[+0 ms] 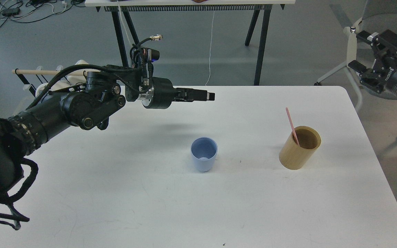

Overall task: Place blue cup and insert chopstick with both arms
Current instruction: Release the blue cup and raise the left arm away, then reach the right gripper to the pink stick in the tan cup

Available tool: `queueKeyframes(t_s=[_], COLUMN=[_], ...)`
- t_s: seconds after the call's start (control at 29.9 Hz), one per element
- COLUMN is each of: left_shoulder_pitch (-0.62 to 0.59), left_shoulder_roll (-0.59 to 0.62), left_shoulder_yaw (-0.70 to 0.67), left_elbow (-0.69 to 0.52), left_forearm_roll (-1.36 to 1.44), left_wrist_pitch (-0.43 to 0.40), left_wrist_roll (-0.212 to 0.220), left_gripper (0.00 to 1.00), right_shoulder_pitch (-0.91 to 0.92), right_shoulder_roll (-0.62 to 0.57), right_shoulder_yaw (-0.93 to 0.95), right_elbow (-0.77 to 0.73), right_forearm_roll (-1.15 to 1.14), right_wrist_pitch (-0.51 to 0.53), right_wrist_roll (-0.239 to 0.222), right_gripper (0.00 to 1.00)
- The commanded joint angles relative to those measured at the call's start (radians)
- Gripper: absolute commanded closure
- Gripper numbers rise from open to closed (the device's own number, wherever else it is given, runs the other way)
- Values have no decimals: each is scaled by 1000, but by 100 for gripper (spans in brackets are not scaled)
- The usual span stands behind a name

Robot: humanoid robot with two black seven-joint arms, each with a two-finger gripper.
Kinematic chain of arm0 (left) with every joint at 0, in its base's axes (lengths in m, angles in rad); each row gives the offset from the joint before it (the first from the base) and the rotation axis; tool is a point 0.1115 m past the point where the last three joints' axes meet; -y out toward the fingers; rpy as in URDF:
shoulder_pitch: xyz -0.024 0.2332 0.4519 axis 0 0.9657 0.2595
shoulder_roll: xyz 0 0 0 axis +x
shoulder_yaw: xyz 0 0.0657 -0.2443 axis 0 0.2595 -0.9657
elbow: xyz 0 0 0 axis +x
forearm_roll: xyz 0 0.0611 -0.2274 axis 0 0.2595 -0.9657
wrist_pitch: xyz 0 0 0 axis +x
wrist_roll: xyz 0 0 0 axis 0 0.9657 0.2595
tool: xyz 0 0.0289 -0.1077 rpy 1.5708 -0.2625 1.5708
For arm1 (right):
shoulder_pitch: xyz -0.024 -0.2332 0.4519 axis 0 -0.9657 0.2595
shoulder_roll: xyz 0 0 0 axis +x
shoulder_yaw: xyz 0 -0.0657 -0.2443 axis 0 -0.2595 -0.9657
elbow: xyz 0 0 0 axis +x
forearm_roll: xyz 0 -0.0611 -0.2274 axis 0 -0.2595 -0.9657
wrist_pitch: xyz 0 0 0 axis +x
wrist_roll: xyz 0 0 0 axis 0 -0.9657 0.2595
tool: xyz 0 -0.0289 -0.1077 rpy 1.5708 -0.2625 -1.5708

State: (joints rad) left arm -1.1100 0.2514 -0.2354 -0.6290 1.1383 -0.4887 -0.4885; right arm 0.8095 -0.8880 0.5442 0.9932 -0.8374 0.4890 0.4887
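Observation:
The blue cup [203, 154] stands upright and empty on the white table [150, 206], near its middle. A tan cylindrical holder [300, 148] stands to its right with one pink chopstick [291, 124] leaning in it. My left gripper [209, 96] is raised above the table, behind and above the cup, pointing right and holding nothing. It is seen side-on, so its fingers overlap. My right gripper [360, 51] is off the table at the far right, above the chair, empty, and its fingers are spread wide open.
A rack with a wooden rod [47, 72] and white items stands off the table's left rear corner. A grey chair [374, 41] is at the right rear. A second table's legs [260, 44] stand behind.

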Motion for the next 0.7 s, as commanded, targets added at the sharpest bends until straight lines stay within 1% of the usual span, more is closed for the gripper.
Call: queueKeyframes(t_s=[0.0, 0.07, 0.13, 0.23, 0.3, 0.4, 0.53, 0.6, 0.67], left_shoulder_pitch=[36, 61, 79, 84, 85, 85, 90, 94, 108], left_shoulder_roll=[42, 49, 49, 49, 49, 49, 51, 52, 52], left_shoulder_yaw=[-85, -129, -171, -217, -237, -254, -255, -249, -248], left_elbow=[-9, -12, -12, -14, -14, -14, -12, -12, -12], left_forearm_roll=[-190, -296, -388, -498, -563, -667, -712, -712, -710], left_wrist_pitch=[0, 0, 0, 0, 0, 0, 0, 0, 0], left_wrist_roll=[0, 0, 0, 0, 0, 0, 0, 0, 0], left_gripper=[6, 6, 6, 6, 6, 5, 3, 3, 2], right_shoulder_pitch=[-10, -26, -33, -35, -36, -36, -39, -47, -56], right_shoulder_roll=[-100, -149, -181, -198, -200, -201, -186, -161, -102], right_shoulder_yaw=[-4, -24, -62, -128, -182, -283, -398, -435, -451], right_elbow=[221, 313, 360, 364, 361, 357, 338, 302, 250], right_forearm_roll=[-243, -368, -492, -662, -724, -750, -752, -753, -752], right_wrist_pitch=[-128, -251, -384, -596, -723, -867, -978, -978, -978], right_wrist_roll=[0, 0, 0, 0, 0, 0, 0, 0, 0], right_gripper=[1, 1, 2, 2, 4, 8, 8, 8, 8])
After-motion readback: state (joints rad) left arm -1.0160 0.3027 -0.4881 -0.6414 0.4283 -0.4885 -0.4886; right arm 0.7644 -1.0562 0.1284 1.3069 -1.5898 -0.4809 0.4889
